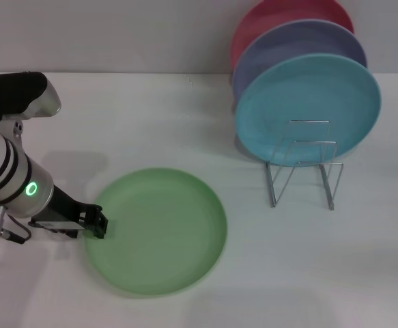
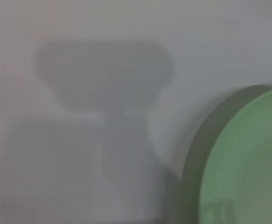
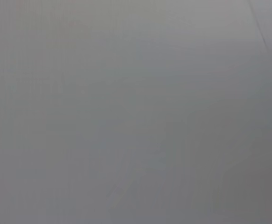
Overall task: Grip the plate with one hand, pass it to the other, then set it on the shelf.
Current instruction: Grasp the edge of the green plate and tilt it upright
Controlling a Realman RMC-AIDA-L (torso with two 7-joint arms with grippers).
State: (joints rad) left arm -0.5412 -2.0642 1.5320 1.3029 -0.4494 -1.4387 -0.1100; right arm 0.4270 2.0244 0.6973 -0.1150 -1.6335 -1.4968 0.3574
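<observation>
Looking down from the head view, we see a plain white worktop [image 1: 185, 109] running back to a pale grey wall [image 1: 117, 34], with soft shadows under the arm and the dishes. Toward the right stands the shelf [image 1: 302, 164], a thin silver wire rack with upright bent loops; its front loops stand free, and behind them three plates lean on edge one behind another: a turquoise-blue plate [image 1: 308, 106] in front, a lavender plate [image 1: 301, 48] behind it and a red plate [image 1: 280, 20] at the back. Lying flat on the worktop, well apart from the shelf and nearer to us, is the plate [image 1: 156, 231], round, light green and matte, with nothing on it. Our left hand [image 1: 97, 224] sits low at the plate's left rim, its dark fingertips right at the edge; we cannot tell whether they are parted or already pinching the rim. From the left wrist view we see only a curve of the green plate [image 2: 247, 163] against bare worktop, with the hand's shadow beside it. Our right hand does not show in any view; its wrist camera shows only blank grey surface. Bare worktop lies between plate and shelf, in front of the shelf, and along the near edge.
</observation>
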